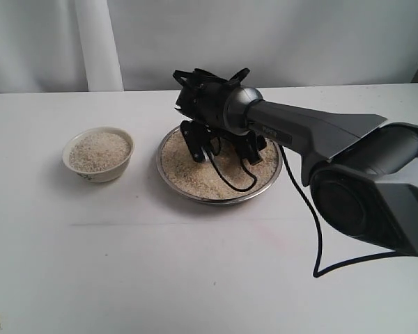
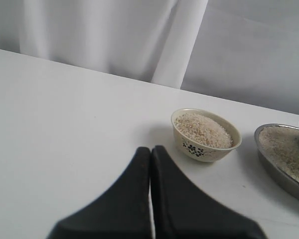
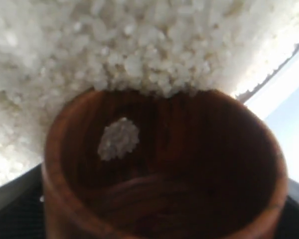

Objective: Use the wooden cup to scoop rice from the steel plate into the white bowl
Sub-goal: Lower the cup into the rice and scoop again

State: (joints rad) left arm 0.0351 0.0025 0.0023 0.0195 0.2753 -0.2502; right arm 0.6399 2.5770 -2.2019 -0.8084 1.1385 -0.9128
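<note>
The steel plate [image 1: 168, 182] sits mid-table with a bed of rice [image 1: 195, 172] in it. My right gripper [image 1: 223, 149] hangs low over the plate, its fingers down in the rice. It is shut on the wooden cup [image 3: 164, 164], which the exterior view hides. In the right wrist view the cup's far rim is pressed into the rice [image 3: 139, 45], and a small clump of grains [image 3: 118, 138] lies inside it. The white bowl [image 1: 97, 174] stands left of the plate, filled with rice. My left gripper [image 2: 150, 148] is shut and empty, short of the bowl [image 2: 199, 149].
A black cable [image 1: 245, 184] loops over the plate and trails across the table to the right. The right arm's bulky body [image 1: 362, 174] fills the right side. A white curtain [image 1: 97, 42] hangs behind the white table [image 1: 125, 264].
</note>
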